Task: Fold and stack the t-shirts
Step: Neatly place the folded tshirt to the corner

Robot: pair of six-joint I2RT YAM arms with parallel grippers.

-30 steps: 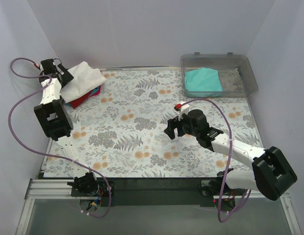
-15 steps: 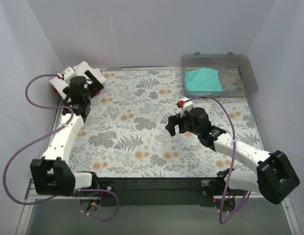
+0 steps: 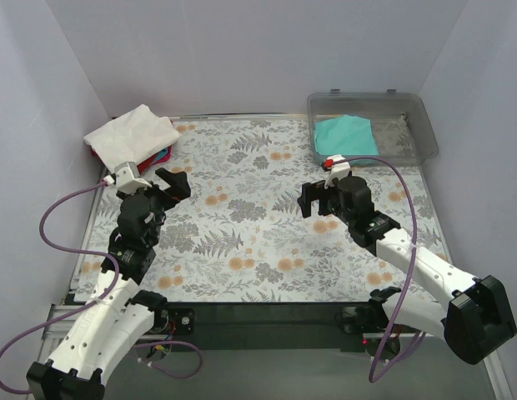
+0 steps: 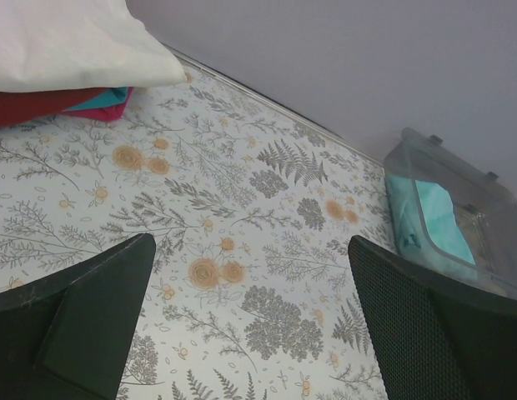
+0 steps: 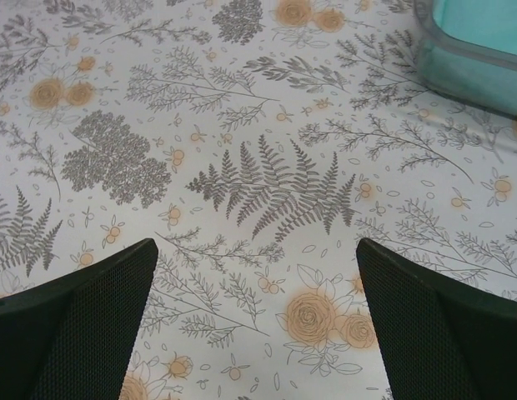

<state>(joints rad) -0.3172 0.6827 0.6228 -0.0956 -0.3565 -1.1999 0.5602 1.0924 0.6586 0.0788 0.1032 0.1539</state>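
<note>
Overhead view of a floral worktop point(image 3: 242, 242) with both arms hovering empty above it, the left claw point(image 4: 250, 243) and right claw point(image 5: 256, 246) each spread wide. A stack of folded t-shirts point(image 3: 132, 137), white on top, sits at the far left corner, and a teal t-shirt point(image 3: 346, 137) lies in a clear bin point(image 3: 421, 125) at far right. The likely next step is for the right claw to pinch the teal cloth near one edge, lift it over the bin wall and lay it flat mid-worktop

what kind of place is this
Likely a robot lab cell: plain walls around a floral-covered table, left arm and right arm on a metal rail, a clear bin holding a teal t-shirt.
</note>
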